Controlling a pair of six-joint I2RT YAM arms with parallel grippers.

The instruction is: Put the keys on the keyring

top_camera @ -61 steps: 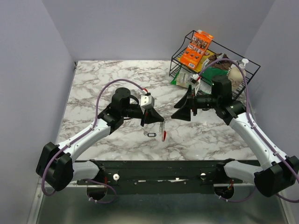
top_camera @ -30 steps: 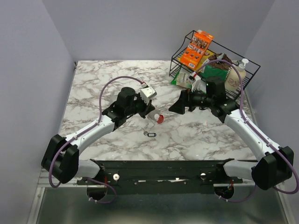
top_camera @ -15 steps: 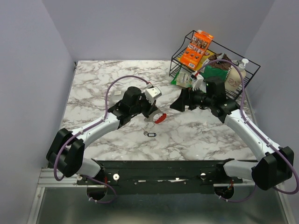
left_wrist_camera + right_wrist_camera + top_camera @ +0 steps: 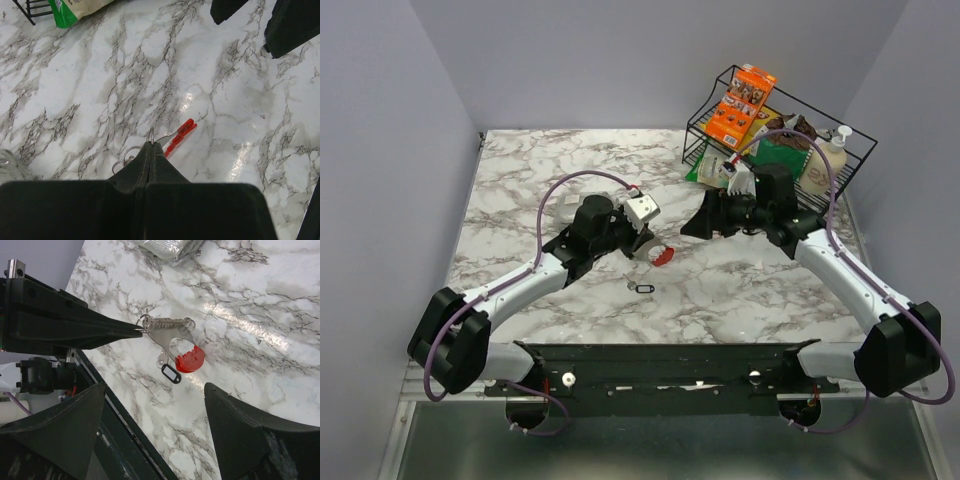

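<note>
My left gripper (image 4: pixel 642 243) is shut on a silver ring of the keyring (image 4: pixel 658 253) and holds it just above the marble. In the left wrist view the closed tips (image 4: pixel 151 144) pinch the ring, with the red strip (image 4: pixel 181 134) beyond them. In the right wrist view the keyring (image 4: pixel 170 335) hangs from the left fingers (image 4: pixel 100 332), its red piece (image 4: pixel 190 359) lowest. The key (image 4: pixel 642 288), with its dark oval head (image 4: pixel 171 374), lies on the table just near of the keyring. My right gripper (image 4: pixel 696 224) is open and empty to the right of the keyring, and its fingertips frame the right wrist view (image 4: pixel 154 390).
A black wire rack (image 4: pixel 840 165) at the back right holds an orange snack box (image 4: pixel 740 102), bags and a soap bottle (image 4: pixel 828 160). A green bag (image 4: pixel 712 172) lies at the rack's front. The black rail (image 4: pixel 670 360) runs along the table's near edge.
My left gripper has lowered the keyring toward the table; it now drew back a little. My right gripper has moved lower, still open.
</note>
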